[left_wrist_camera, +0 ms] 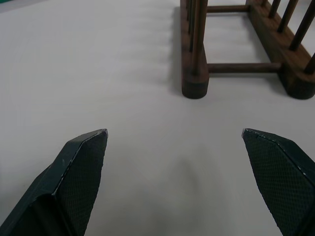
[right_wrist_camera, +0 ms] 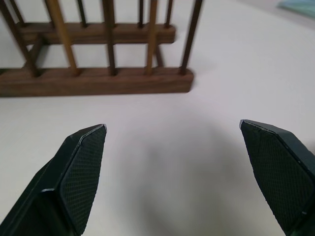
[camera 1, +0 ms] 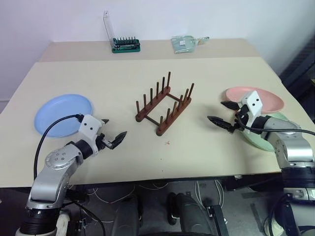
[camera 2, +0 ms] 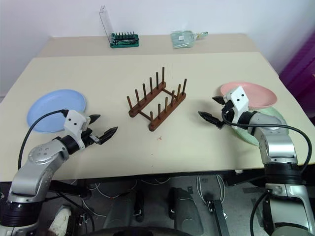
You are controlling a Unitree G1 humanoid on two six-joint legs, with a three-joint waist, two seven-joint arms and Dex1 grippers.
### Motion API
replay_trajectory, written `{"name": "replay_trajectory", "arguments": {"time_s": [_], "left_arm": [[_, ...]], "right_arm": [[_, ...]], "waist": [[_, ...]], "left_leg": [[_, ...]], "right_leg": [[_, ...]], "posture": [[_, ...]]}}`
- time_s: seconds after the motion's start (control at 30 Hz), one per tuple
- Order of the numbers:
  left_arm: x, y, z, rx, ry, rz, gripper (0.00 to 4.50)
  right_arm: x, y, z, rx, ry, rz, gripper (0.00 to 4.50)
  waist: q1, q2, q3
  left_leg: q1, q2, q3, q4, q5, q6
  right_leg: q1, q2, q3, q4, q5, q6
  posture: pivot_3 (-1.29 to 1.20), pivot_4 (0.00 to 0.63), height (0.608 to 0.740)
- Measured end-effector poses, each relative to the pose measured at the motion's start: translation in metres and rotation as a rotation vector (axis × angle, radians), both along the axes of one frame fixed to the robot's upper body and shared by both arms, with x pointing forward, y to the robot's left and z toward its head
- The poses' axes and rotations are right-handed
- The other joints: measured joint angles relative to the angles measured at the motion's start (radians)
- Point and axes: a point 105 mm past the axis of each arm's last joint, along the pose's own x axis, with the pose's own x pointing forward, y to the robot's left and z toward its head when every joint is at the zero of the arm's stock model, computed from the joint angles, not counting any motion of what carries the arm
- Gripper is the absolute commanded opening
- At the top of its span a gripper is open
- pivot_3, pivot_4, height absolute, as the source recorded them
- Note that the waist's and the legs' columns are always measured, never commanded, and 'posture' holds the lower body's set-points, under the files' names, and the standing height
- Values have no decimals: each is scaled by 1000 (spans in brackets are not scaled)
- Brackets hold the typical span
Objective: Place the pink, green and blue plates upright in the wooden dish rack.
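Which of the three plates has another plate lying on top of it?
The green plate, on the robot's right. The pink plate overlaps its far edge and the right gripper hovers beside it. The blue plate lies alone on the left.

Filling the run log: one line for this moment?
rack: empty | blue plate: flat, left | pink plate: atop green plate, right | left gripper: open | right gripper: open

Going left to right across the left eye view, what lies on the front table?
Blue plate → left gripper, open → wooden dish rack → right gripper, open → pink plate, with the green plate partly under it.
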Motion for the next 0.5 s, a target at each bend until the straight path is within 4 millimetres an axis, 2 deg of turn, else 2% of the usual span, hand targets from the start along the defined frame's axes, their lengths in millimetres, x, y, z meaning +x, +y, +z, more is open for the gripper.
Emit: {"name": "replay_trajectory", "arguments": {"time_s": [0.13,0.3,0.5], "left_arm": [[0,-7,-5,22,12,-23,4500],[4,-18,0,9,-3,-52,4500],[-7,-59,-17,-31,86,-213,4500]], "right_arm": [[0,2,3,-3,-9,-2,4437],[-1,4,5,-8,-22,1,4437],[-4,11,1,-4,-15,7,4437]], "waist": [[1,0,0],[2,0,0],[6,0,0]], "left_leg": [[0,0,0,0,0,0],[0,0,0,0,0,0],[0,0,0,0,0,0]], "right_leg": [[0,0,0,0,0,0],[0,0,0,0,0,0],[0,0,0,0,0,0]], "posture": [[0,150,730],[0,150,730],[0,150,730]]}}
